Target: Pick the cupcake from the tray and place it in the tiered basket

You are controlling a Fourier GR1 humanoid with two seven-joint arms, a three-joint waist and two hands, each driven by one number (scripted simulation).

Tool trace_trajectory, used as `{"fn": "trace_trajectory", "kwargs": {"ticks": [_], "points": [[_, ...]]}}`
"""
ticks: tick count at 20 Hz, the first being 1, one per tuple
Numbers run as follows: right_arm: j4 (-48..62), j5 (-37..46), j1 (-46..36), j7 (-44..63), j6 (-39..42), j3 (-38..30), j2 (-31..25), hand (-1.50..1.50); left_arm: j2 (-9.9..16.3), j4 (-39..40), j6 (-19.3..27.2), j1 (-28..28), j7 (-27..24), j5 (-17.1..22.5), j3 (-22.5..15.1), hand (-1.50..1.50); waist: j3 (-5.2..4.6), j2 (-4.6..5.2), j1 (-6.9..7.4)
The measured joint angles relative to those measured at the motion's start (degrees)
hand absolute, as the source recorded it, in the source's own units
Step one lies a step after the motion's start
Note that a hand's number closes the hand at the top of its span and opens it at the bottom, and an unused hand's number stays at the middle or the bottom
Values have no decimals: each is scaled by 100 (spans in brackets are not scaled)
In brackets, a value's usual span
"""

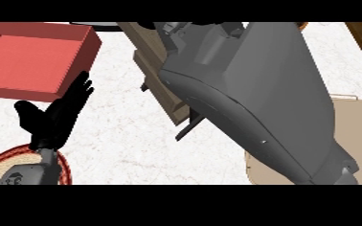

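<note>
A red tray (42, 60) lies at the upper left, and no cupcake shows on the part I can see. The wooden tiered basket (157, 69) stands at top centre, mostly hidden under my right forearm (262, 100). That forearm crosses the view from the lower right to the top. Of my right hand (206, 24) only a dark sliver shows at the top edge, above the basket, and whatever it may hold is hidden. My left hand (60, 112) is open at the lower left, fingers up, next to the tray's near corner.
A round plate with a red-brown rim (65, 165) sits at the lower left under my left wrist. A beige board (345, 107) lies at the right, partly behind the right forearm. White speckled counter (134, 139) spreads between the two arms.
</note>
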Motion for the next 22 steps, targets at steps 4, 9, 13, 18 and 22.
{"fn": "trace_trajectory", "kwargs": {"ticks": [4, 9, 13, 18, 22], "points": [[508, 145, -130, -60, -285, 82, 2, 150, 6, 43, -27, -35, 17, 27, 46, 0, 5, 10, -23], [765, 589, -167, -165, -866, 103, 7, -150, 7, 47, -51, -81, 32, 17, 49, 0, 9, 21, -33], [1215, 621, -259, -293, -1192, 50, 8, -150, -46, 42, -8, -78, 7, -30, 41, 0, 10, 28, -25], [1487, 636, -385, -332, -1553, -45, 6, -150, -43, -22, -50, 26, -31, -34, 54, 0, 11, 20, -18], [1493, 677, -434, -326, -1950, -296, 5, -150, 18, -97, -95, 2, 58, 11, 103, 0, 13, 22, -2]]}}
